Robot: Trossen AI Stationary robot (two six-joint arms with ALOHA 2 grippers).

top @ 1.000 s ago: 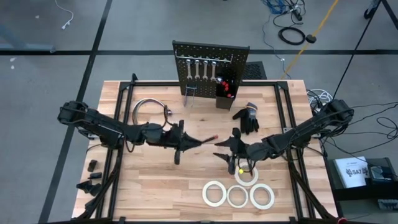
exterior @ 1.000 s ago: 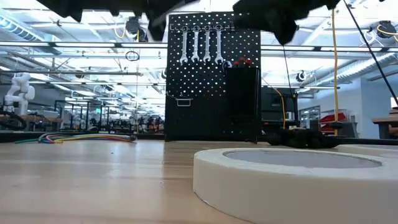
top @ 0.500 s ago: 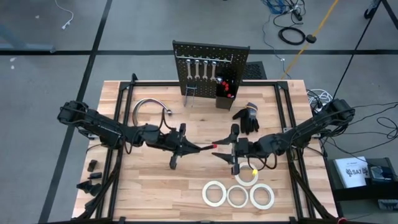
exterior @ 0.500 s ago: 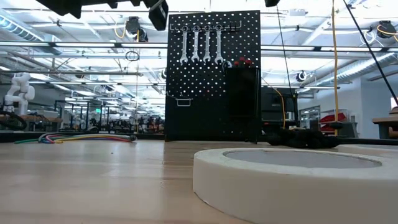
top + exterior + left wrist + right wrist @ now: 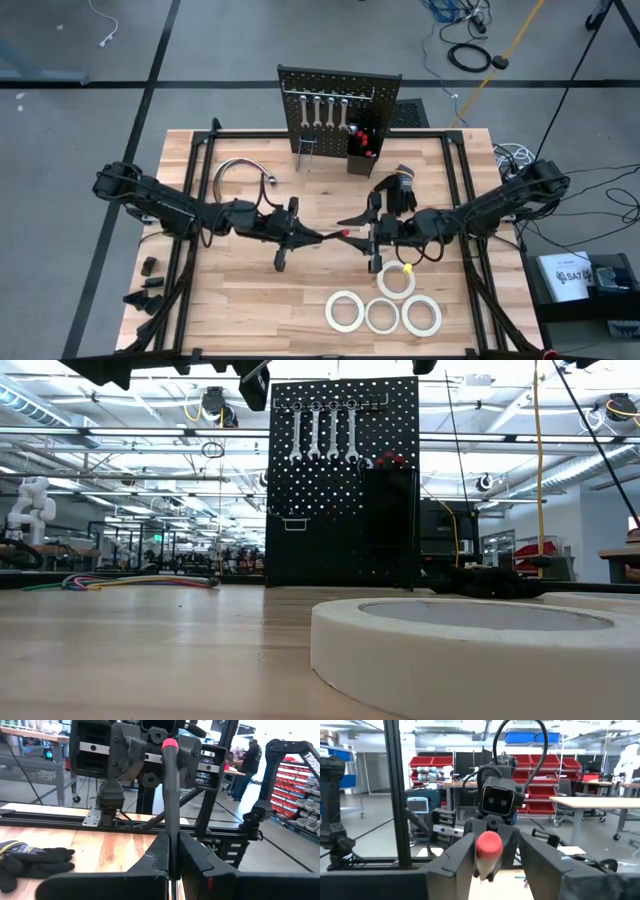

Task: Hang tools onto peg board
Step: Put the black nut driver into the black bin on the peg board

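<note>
High view: the right gripper (image 5: 362, 231) has closed in from half a second ago and now brackets, unclenched, the red tip of a thin black-shafted screwdriver (image 5: 333, 236), which the left gripper (image 5: 308, 236) grips mid-table. Handover appears imminent. Upright black perforated peg board (image 5: 338, 108) stands beyond, four silver wrenches (image 5: 323, 111) already hung.

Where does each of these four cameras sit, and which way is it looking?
High view: above the table, looking straight down; left arm, right arm, peg board.
Low view: tabletop height, facing the peg board past a tape roll; arm bits at top.
Left wrist view: on left arm, facing right arm; left pincer shut on screwdriver.
Right wrist view: on right arm; right pincer open around that same screwdriver's red end.
</note>
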